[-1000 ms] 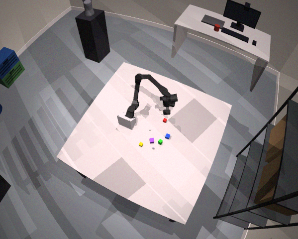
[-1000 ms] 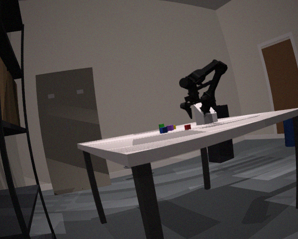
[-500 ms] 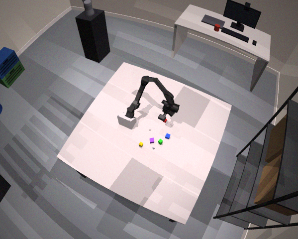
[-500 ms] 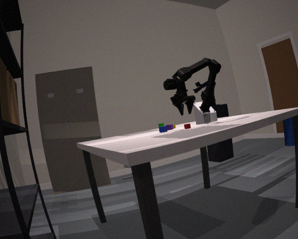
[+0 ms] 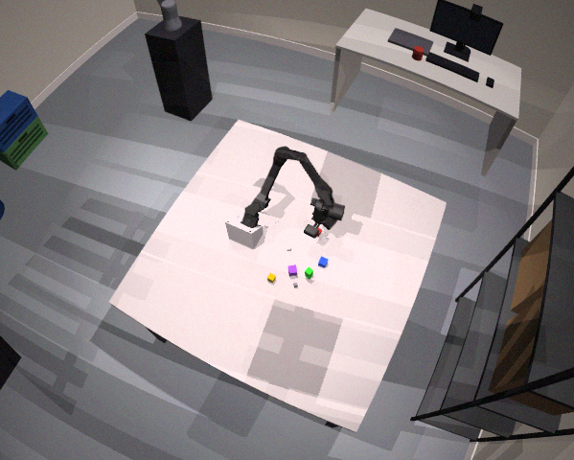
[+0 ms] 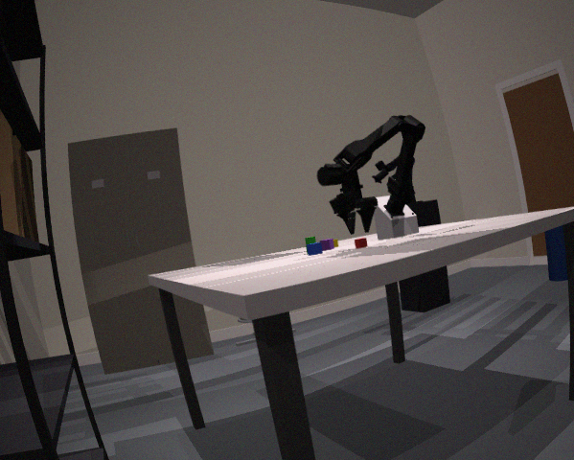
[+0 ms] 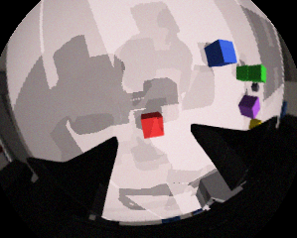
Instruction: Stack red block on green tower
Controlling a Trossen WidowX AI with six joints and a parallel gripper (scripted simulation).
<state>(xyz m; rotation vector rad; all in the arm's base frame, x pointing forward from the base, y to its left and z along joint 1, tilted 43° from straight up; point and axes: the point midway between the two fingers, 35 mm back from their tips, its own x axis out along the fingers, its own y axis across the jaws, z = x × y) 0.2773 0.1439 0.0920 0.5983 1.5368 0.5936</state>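
The red block lies on the table, partly hidden by the arm in the top view. My gripper is open and empty, pointing down above the red block. In the wrist view the block shows between the spread fingertips; in the exterior view the tips are a little above it. The green tower stands apart from the gripper, beyond the blue block in the exterior view, which hides its lower part. It looks like two stacked green blocks in the wrist view.
The blue block is close beside the tower. The purple block is on its other side, with the yellow block farther out. A small grey piece lies nearby.
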